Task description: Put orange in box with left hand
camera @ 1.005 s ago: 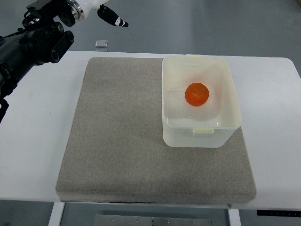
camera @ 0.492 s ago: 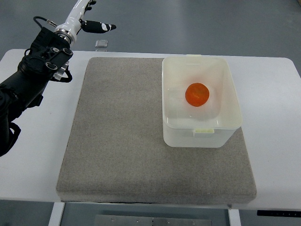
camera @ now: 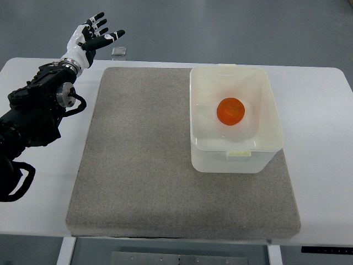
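**Orange is in, little left to go wrong**

The orange (camera: 231,111) sits inside the white box (camera: 265,144). The left hand (camera: 91,38) is far away, fingers spread wide, holding nothing. If the arm swings low, it could bump the box on the desk (camera: 320,182).

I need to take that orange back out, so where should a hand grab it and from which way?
Come straight down from above and close fingers around the orange's round sides. It sits alone inside the open-topped box, whose walls block any sideways approach.
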`<act>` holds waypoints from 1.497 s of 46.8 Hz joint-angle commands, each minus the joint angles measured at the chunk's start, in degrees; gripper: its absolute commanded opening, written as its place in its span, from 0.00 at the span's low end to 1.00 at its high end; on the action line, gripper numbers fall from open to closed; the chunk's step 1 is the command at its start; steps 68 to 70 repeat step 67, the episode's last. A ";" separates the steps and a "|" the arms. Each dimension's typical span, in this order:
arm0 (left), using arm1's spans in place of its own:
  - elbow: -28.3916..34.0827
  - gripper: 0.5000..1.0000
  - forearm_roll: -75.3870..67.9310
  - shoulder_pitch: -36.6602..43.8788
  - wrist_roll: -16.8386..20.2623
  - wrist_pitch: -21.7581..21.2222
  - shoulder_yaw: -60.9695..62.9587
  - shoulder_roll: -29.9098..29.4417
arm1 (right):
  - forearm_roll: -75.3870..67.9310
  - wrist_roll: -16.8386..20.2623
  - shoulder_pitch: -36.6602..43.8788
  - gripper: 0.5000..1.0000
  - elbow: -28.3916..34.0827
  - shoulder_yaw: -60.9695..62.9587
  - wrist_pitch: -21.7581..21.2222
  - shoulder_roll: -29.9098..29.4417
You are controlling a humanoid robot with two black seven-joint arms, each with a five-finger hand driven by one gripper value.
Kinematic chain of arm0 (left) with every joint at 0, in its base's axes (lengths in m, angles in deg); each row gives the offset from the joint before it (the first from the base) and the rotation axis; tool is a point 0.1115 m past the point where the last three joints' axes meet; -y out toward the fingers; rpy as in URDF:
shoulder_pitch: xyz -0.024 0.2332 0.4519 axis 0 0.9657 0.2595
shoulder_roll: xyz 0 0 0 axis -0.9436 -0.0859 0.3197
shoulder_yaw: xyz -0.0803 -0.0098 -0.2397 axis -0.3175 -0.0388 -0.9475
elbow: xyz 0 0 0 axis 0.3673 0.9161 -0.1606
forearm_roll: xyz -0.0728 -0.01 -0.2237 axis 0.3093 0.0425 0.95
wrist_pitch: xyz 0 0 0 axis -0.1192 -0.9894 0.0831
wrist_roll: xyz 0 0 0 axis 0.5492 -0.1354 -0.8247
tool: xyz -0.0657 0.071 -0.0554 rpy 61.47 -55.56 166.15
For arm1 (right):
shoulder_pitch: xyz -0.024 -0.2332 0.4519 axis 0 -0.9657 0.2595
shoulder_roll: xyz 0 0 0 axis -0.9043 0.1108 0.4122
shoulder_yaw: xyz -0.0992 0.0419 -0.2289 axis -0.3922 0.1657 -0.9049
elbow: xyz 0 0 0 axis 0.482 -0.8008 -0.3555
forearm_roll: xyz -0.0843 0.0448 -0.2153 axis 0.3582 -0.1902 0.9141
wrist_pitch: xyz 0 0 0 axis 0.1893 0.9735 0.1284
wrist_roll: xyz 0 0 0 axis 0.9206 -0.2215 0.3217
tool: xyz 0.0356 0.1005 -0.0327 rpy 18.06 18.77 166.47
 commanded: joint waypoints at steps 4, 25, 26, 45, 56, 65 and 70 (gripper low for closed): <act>0.07 0.88 1.75 1.02 1.16 0.42 -3.22 0.07 | 0.00 0.00 0.00 0.85 0.00 0.00 0.00 0.00; -0.01 0.92 3.16 1.82 1.25 0.43 -8.32 0.25 | 0.00 0.00 0.00 0.85 0.00 0.00 0.00 0.00; -0.01 0.93 3.16 1.73 1.25 0.42 -8.32 0.16 | 0.00 0.00 0.00 0.85 0.00 0.00 0.00 0.00; -0.10 0.98 3.07 0.67 1.34 0.25 -8.23 -0.19 | 0.00 0.00 0.00 0.85 0.00 0.00 0.00 0.00; -0.01 0.98 3.07 0.94 2.13 -1.33 -8.49 -0.02 | 0.00 0.00 0.00 0.85 0.00 0.00 0.00 0.00; -0.10 0.98 3.16 1.20 2.92 -1.60 -8.58 -0.02 | 0.00 0.00 0.00 0.85 0.00 0.00 0.00 0.00; -0.10 0.98 3.25 1.20 3.01 -1.60 -8.58 -0.02 | 0.18 0.09 0.00 0.85 0.00 -0.09 -0.09 0.00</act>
